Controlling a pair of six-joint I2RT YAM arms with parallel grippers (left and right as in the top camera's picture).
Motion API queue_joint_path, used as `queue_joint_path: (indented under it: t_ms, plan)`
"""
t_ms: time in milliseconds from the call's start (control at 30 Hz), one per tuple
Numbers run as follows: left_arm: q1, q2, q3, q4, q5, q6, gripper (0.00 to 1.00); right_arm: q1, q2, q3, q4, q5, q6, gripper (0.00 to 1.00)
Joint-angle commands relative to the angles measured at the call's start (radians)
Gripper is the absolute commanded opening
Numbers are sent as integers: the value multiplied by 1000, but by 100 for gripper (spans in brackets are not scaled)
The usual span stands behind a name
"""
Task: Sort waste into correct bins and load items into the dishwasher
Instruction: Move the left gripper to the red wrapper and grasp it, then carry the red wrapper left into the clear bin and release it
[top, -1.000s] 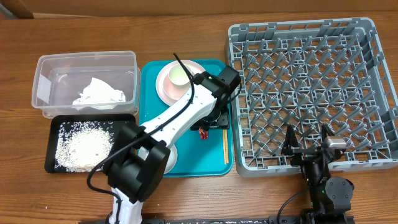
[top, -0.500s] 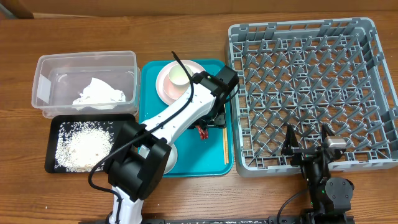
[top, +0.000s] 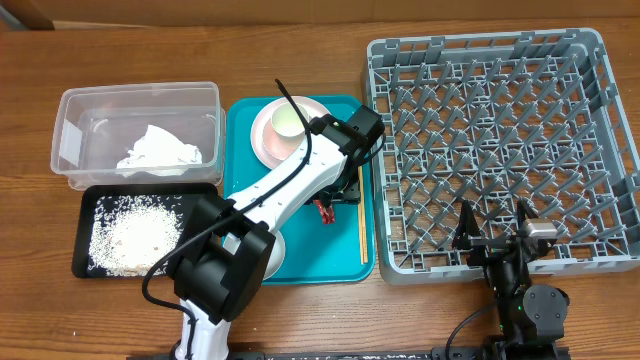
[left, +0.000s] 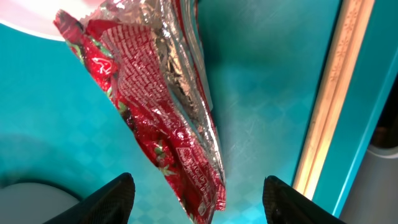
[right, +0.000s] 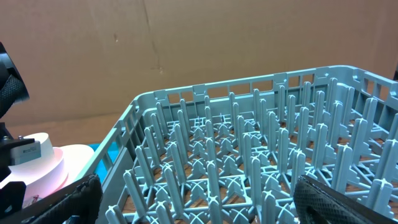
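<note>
Table, as seen from the side of the room:

- Clear tub, far left. It holds the crumpled white paper napkin.
- Black tray, just in front of the tub. Loose rice grains are spread over its floor.
- Teal tray, between the two bins and the rack.
  - Pink plate at its far end, with a white cup standing on it.
  - Red wrapper lying flat near the tray's middle. The left wrist view shows it crinkled, with a silver lining.
  - Wooden chopsticks, apparently an unsplit pair, lying lengthwise along the tray's right side, apart from the wrapper.
  - White bowl at the near end, mostly hidden under the left arm.
- Dish rack, grey, on the right. Nothing is loaded among its pegs.
- Left gripper, low over the teal tray above the wrapper.
  - The jaws are parted, and the wrapper's near end lies between the fingertips.
  - Bare tray shows on both sides of that end, so nothing is gripped.
- Right gripper, at the rack's near edge.
  - Its fingers are spread to their widest and hold nothing.
  - Its own camera looks across the rack pegs toward the plate and cup.
</note>
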Motion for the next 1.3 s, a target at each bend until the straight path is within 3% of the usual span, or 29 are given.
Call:
queue_joint_path:
  t_ms: [0,433,733,933,1000,1033,1267]
  plan:
    - [3,16,-10,15,-28,-21,67,-1,-7,-10,8,-2,-3,100]
    - [4,16,-137,138,-27,-22,67,-1,-7,-10,8,-2,-3,100]
    - [5,16,-155,160,-27,-22,41,-1,-7,-10,8,-2,-3,100]
    - [5,16,-155,161,-27,-22,34,-1,-7,-10,8,-2,-3,100]
    - [5,16,-155,159,-27,-22,22,-1,-7,-10,8,-2,-3,100]
    - [4,16,-155,156,-25,-21,4,-1,-7,-10,8,-2,-3,100]
    - [5,-9,-108,126,18,-20,4,-1,-7,-10,8,-2,-3,100]
